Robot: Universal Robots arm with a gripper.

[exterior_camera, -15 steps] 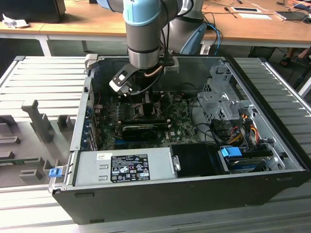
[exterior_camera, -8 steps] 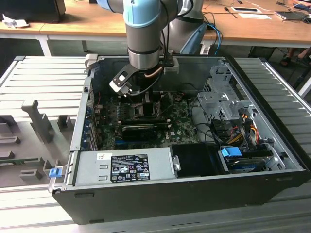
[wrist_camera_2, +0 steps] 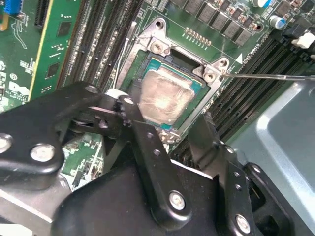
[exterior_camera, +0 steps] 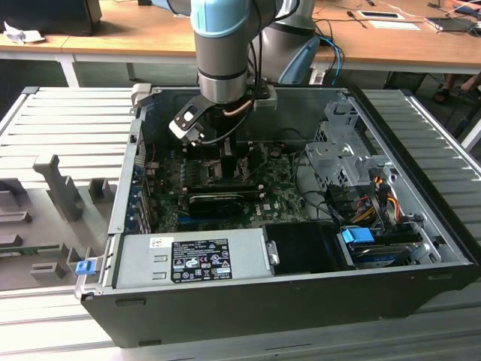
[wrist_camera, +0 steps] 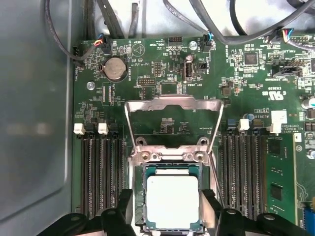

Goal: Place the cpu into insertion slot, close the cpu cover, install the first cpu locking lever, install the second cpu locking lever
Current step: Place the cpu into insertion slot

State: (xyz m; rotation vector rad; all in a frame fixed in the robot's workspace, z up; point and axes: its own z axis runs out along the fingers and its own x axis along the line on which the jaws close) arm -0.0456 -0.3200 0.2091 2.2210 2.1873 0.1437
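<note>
on a grey ribbed tabletop [exterior_camera: 68, 120] with wooden desks [exterior_camera: 113, 37] behind it, one open computer case [exterior_camera: 263, 301] lies with one grey power supply box [exterior_camera: 192, 259] at its near wall, and the one arm [exterior_camera: 222, 45] reaches down into it. in both wrist views the one cpu [wrist_camera: 173, 201] lies flat in the insertion slot [wrist_camera: 139, 196], the one cpu cover [wrist_camera: 172, 104] swung up and open beyond it, with four long black memory slots [wrist_camera: 101, 177] on each side. the pincer [wrist_camera_2: 165, 118] is open, its two fingers [wrist_camera_2: 147, 142] standing apart on either side of the cpu.
</note>
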